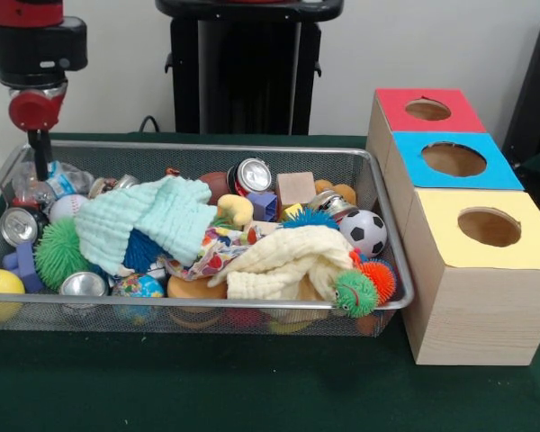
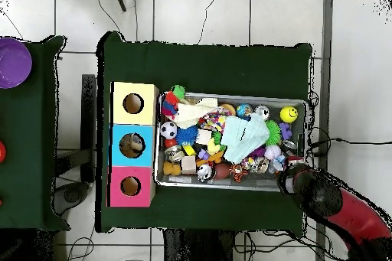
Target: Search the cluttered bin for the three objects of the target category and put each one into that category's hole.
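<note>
Front view: the wire bin (image 1: pixel 378 193) sits on a green table (image 1: pixel 252 387), with three wooden boxes just beside its right end. The boxes run from far to near with a red top (image 1: pixel 429 110), a blue top (image 1: pixel 454 159) and a yellow top (image 1: pixel 488 227), each with a round hole.

The bin is heaped with clutter. A mint cloth (image 1: pixel 144 220) lies left of centre, and a cream cloth (image 1: pixel 283 261) lies right of centre. A soccer ball (image 1: pixel 364 231) rests by the right wall. A green spiky ball (image 1: pixel 61 253) and a yellow smiley ball (image 1: pixel 0 292) lie at the near left. Silver cans show at the left (image 1: pixel 19 225), the near left (image 1: pixel 82 284) and the far centre (image 1: pixel 252 173). A wooden block (image 1: pixel 296 188) stands at the far side.

The red and black arm (image 1: pixel 36 54) comes down over the bin's far left corner. Its gripper (image 1: pixel 41 155) reaches into the clutter there; whether the claw is spread or pressed together cannot be told.

Overhead view: the arm (image 2: pixel 337 208) enters from the lower right and ends at the bin's (image 2: pixel 230 182) lower right corner.
</note>
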You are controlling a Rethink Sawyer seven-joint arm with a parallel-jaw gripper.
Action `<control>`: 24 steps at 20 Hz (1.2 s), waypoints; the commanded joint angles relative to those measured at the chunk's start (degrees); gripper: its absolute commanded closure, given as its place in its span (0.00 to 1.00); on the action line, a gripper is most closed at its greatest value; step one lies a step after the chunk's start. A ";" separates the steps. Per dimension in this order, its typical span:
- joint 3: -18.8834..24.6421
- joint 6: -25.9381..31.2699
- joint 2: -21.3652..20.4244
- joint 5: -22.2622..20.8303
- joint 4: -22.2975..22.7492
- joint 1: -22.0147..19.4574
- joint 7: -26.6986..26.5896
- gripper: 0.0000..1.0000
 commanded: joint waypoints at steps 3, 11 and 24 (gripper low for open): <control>0.13 -2.81 6.31 -4.72 -3.07 4.38 -1.80 0.00; -1.02 -1.90 7.83 -5.55 -5.25 5.66 -1.97 0.00; -2.98 -4.71 7.71 -4.97 -5.24 7.66 1.06 0.00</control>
